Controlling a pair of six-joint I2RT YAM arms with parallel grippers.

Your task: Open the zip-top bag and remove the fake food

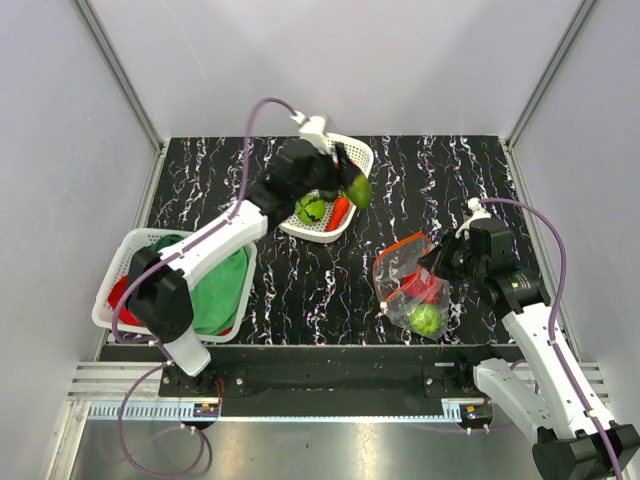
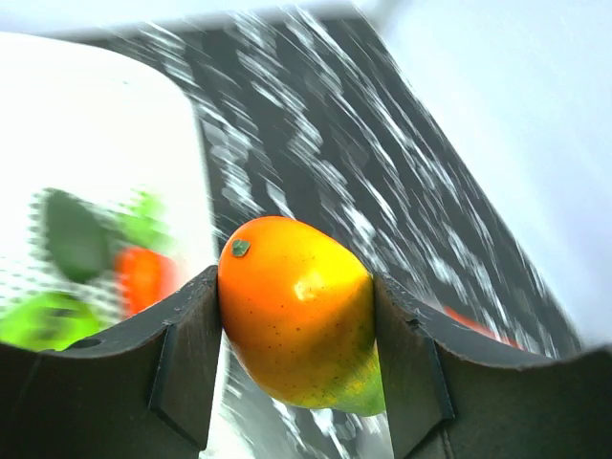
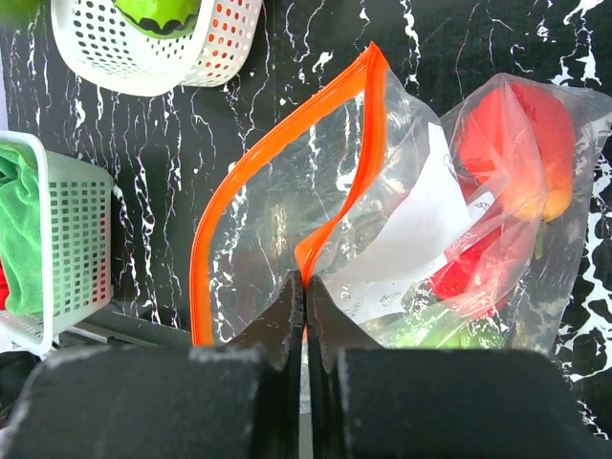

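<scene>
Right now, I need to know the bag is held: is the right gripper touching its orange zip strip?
Touching. The right wrist view shows the right gripper pinching the zip strip of the zip-top bag.

In the top view the scene was lit brightly and evenly; only soft shadows were cast on the counter [image 1: 330, 290], and a bright streak was reflected along the metal rail [image 1: 300, 410]. In the left wrist view the counter and white basket [image 2: 96, 143] were smeared by blur, the basket blown out, while the orange fake food [image 2: 287, 287] in the left tool [image 2: 295, 320] was rendered sharp. In the right wrist view the zip-top bag [image 3: 402, 220] was shown sharp, marked by pale glare; the right tool [image 3: 304, 292] was rendered dark.
</scene>
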